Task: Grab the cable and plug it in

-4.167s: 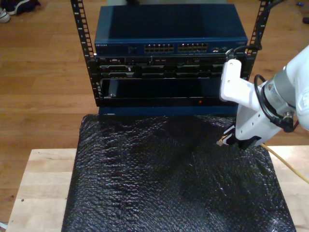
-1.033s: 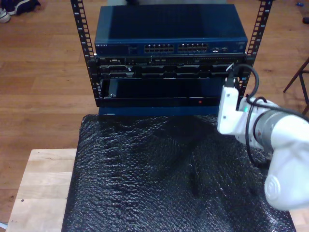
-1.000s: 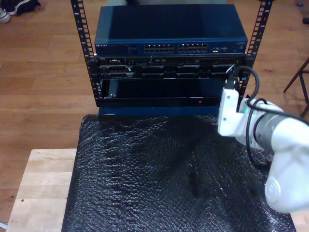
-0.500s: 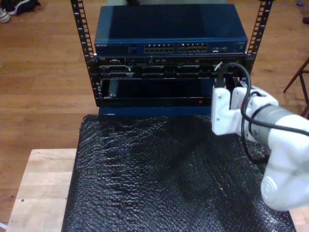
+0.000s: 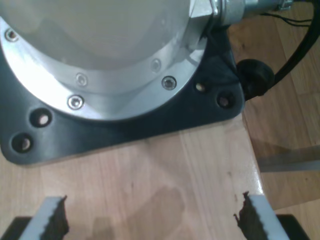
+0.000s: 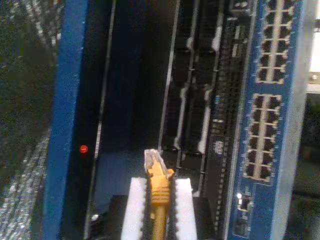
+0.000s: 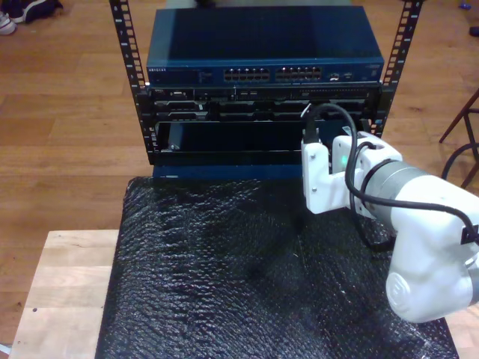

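Reaching: my second arm [image 7: 419,224] stretches level over the far edge of the black bubble-wrap mat [image 7: 224,277] toward the rack, on the exterior view's right, its wrist turned so the white tool housing faces the equipment.
Second tool: my second gripper [image 6: 159,195] is closed on the cable, its white pads [image 6: 134,200] pressing either side of the orange boot.
Cable: the cable [image 6: 158,200] runs up between the pads; its clear plug sticks out just past the fingertips, pointing at the rack and not touching it.
Rack: the blue switch [image 7: 262,48] with its rows of ports sits on top, darker units beneath; the plug faces the dark bay near a small red light [image 6: 83,149].
First tool: my first gripper [image 5: 150,220] hangs spread wide and empty above the wooden counter [image 5: 165,170], beside an arm's round base [image 5: 100,55].
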Controlling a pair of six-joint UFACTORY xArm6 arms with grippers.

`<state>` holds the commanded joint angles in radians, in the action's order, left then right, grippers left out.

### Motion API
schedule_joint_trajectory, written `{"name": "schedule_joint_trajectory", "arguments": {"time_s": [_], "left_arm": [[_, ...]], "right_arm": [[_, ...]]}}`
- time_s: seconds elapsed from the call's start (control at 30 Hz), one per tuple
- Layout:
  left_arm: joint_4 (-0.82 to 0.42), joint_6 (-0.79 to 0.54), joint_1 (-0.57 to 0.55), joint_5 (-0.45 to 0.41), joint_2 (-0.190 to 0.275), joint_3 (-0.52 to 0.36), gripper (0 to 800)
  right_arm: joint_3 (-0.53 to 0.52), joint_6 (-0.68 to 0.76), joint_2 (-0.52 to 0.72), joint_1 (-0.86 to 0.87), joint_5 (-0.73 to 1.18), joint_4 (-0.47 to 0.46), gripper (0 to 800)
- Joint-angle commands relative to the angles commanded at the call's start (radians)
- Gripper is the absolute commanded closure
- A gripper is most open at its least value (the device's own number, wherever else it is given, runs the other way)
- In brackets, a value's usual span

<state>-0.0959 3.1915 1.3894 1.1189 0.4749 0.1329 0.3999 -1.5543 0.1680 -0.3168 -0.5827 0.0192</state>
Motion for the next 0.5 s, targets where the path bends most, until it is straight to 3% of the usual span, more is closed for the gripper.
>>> {"name": "schedule_joint_trajectory", "arguments": {"time_s": [0.27,0.5], "left_arm": [[0.000,0.000,0.000,0.000,0.000,0.000,0],[0.000,0.000,0.000,0.000,0.000,0.000,0]], "right_arm": [[0.026,0.017,-0.084,0.003,-0.242,0.008,800],[0.014,0.129,-0.132,0.009,-0.376,0.008,800]]}}
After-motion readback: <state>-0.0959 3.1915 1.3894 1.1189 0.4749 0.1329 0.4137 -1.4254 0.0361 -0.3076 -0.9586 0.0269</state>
